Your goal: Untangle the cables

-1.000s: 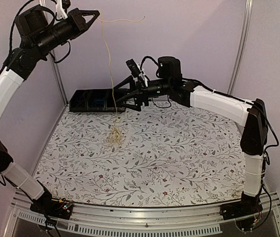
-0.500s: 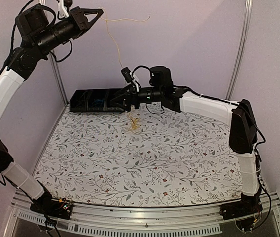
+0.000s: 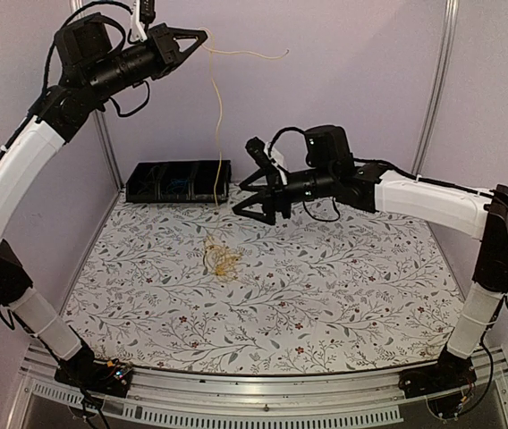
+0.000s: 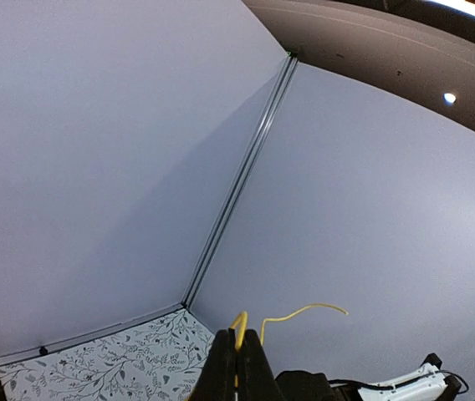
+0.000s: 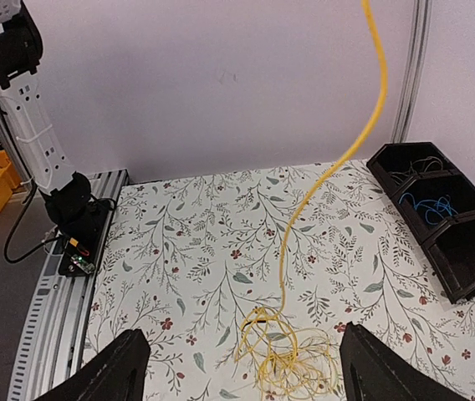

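My left gripper [image 3: 202, 37] is raised high at the back left and shut on a thin yellow cable [image 3: 217, 116]. The cable hangs straight down from it to a tangled yellow coil [image 3: 222, 259] lying on the flowered table. A short free end [image 3: 258, 54] sticks out to the right. In the left wrist view the cable [image 4: 238, 324] is pinched between the shut fingers. My right gripper [image 3: 243, 197] is open and empty, hovering right of the hanging strand and above the coil. The right wrist view shows the coil [image 5: 292, 361] between its spread fingers. Blue and black wires lie in the bin.
A black divided bin [image 3: 178, 182] stands against the back wall at the left, with blue wire [image 5: 431, 206] and dark wire in its compartments. Purple walls enclose the table [image 3: 325, 295]. The left arm's base [image 5: 74, 219] and metal rail show in the right wrist view.
My right gripper shut on the cable, then opened again and drew back to the right. The coil dropped back onto the table. My left gripper shifted slightly right.
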Available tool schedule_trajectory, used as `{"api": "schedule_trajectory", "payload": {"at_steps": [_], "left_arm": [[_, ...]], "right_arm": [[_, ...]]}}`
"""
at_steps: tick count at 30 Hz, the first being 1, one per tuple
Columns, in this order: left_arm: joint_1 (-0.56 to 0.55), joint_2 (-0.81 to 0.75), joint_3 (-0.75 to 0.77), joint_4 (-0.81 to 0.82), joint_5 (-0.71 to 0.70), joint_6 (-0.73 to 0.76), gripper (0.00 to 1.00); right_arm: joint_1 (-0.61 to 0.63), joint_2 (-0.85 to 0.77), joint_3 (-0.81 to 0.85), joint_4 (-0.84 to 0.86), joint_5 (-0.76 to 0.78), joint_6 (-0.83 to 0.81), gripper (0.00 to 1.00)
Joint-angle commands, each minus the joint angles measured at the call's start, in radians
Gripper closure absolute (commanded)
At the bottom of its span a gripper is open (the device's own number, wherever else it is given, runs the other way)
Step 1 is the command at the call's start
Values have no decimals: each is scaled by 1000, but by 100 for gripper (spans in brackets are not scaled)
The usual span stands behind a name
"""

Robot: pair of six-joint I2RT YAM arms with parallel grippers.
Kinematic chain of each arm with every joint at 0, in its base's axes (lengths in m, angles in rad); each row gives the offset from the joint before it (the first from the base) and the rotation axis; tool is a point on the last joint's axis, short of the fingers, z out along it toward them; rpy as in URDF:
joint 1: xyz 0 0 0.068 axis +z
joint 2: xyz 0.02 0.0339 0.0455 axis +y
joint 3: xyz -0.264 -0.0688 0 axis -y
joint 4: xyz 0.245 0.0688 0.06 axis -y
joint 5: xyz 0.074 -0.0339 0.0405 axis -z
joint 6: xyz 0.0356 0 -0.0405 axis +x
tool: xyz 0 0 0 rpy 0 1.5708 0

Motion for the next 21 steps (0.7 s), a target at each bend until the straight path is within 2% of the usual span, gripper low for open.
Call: {"api": "schedule_trajectory", "payload": {"at_steps": [1, 4, 7, 11, 12, 15, 18, 20, 21], "left_arm": [[-14, 10, 4, 39, 38, -12, 100], [-15, 14, 5, 39, 48, -19, 100], [-18, 12, 10, 39, 55, -22, 100], [-21, 9, 29, 34, 49, -23, 100], [-22, 12, 40, 28, 48, -21, 100], [-26, 25, 90, 13, 47, -18, 100], [-27, 48, 166, -9, 44, -8, 100], [-29, 64, 233, -21, 38, 10, 100], [-31, 70, 273, -19, 36, 21, 100]], "right_arm": [[-2, -83, -58, 57, 31, 5, 16], [-2, -41, -17, 120, -8, 42, 12], [-2, 58, 81, 157, 40, 133, 12], [-2, 178, 154, 227, 74, 219, 19], [-2, 196, 159, 249, 51, 230, 25], [-2, 273, 181, 268, -7, 261, 54], [-3, 329, 164, 297, -51, 302, 77], [-3, 353, 143, 302, -47, 325, 86], [-2, 367, 133, 300, -42, 324, 88]]}}
